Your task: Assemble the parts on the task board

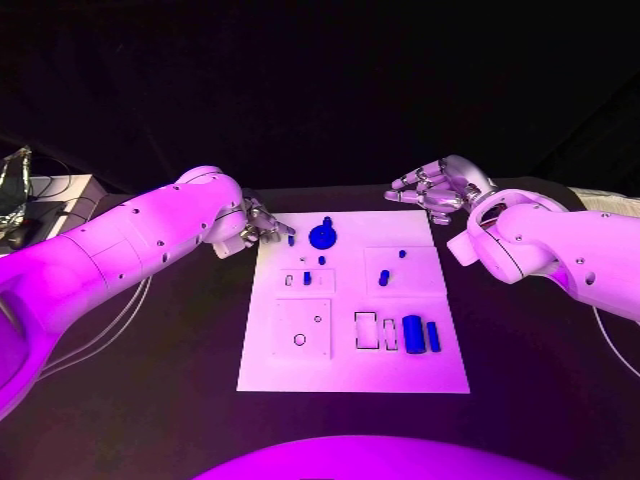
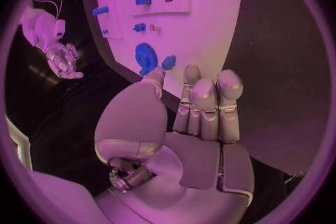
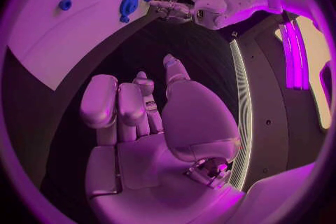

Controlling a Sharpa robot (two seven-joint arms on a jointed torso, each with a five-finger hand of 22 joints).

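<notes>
The white task board (image 1: 352,360) lies in the middle of the table. A round blue part (image 1: 322,237) sits near its far edge, with a small blue piece (image 1: 291,240) just left of it. My left hand (image 1: 255,222) hovers at the board's far left corner, fingers (image 2: 203,95) bent side by side and holding nothing; the thumb tip lies close to the small blue piece (image 2: 168,61). My right hand (image 1: 438,188) hangs beyond the board's far right corner, off the board, its fingers (image 3: 119,103) loosely bent around nothing.
More blue parts are on the board: four short pieces (image 1: 307,278) (image 1: 384,277) at mid-board and two cylinders (image 1: 412,333) (image 1: 433,336) at the right, beside empty rectangular slots (image 1: 366,330). Cables and a box (image 1: 39,195) lie at the far left.
</notes>
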